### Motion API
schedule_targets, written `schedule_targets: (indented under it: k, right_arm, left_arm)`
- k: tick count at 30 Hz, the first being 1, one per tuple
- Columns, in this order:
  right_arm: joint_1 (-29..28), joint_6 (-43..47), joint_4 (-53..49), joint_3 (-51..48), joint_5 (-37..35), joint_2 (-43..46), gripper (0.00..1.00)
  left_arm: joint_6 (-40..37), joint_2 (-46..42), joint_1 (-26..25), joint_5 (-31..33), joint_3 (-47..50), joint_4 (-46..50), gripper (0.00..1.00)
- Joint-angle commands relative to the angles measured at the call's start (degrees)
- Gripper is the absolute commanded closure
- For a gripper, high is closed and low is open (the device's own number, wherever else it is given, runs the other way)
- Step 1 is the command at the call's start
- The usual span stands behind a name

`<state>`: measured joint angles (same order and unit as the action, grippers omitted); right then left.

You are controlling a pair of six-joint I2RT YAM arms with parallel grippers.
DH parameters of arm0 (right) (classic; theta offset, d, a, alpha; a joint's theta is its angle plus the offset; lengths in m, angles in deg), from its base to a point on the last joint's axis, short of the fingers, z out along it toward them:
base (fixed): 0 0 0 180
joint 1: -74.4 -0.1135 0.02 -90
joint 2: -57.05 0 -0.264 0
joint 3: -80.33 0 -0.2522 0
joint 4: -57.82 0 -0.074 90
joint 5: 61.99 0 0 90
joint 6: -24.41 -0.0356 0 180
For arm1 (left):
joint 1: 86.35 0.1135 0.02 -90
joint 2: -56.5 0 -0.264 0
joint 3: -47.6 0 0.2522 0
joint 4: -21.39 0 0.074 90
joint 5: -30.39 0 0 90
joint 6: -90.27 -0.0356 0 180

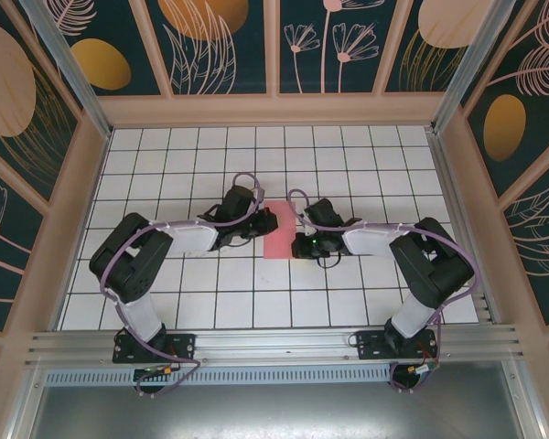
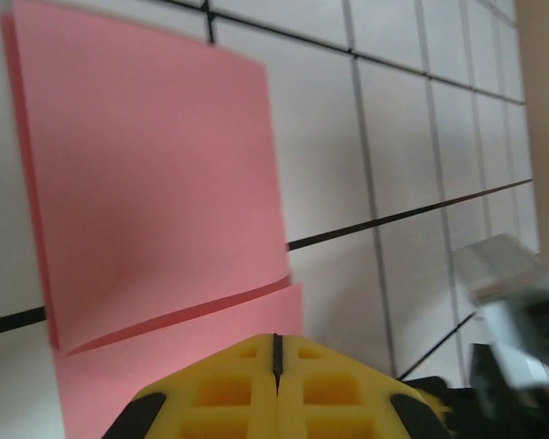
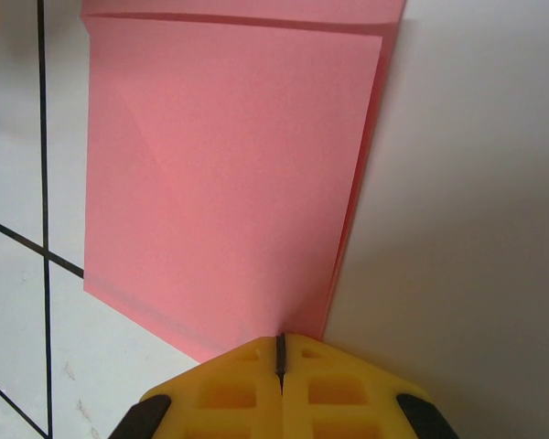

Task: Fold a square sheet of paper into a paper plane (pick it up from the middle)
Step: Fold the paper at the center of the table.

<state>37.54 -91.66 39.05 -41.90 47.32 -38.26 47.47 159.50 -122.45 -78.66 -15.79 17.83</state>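
Observation:
The square sheet of paper lies flat mid-table, pink-red and folded into a narrow rectangle with no paper plane shape. In the left wrist view the sheet has a top layer whose edge lifts slightly over a lower strip. My left gripper is shut, its yellow tips resting over that strip. It sits at the sheet's left edge. My right gripper is shut too, tips at the near corner of the sheet. It stands at the sheet's lower right.
White grid-tiled table with raised walls all round and a metal rail along the near edge. Both arms reach inward and nearly meet at the sheet. A blurred grey part of the right arm shows close by in the left wrist view.

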Motion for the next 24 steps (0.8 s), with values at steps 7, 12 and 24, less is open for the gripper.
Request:
schedule_targets:
  k: [7,12,24]
  right_arm:
    - [-0.7,-0.4,-6.4,-0.4,-3.1,-0.8,1.00]
    - [-0.8,0.1,-6.1,2.1,-2.2,1.2,1.00]
    - [-1.2,-4.8,6.6,4.1,3.2,0.3,1.00]
  left_arm:
    - [-1.2,4.3,0.2,5.7,-1.4,3.9,0.99]
    - [-1.3,5.7,0.2,6.4,-0.7,4.4,1.00]
    - [-0.4,6.5,0.2,5.0,1.2,2.8,1.00]
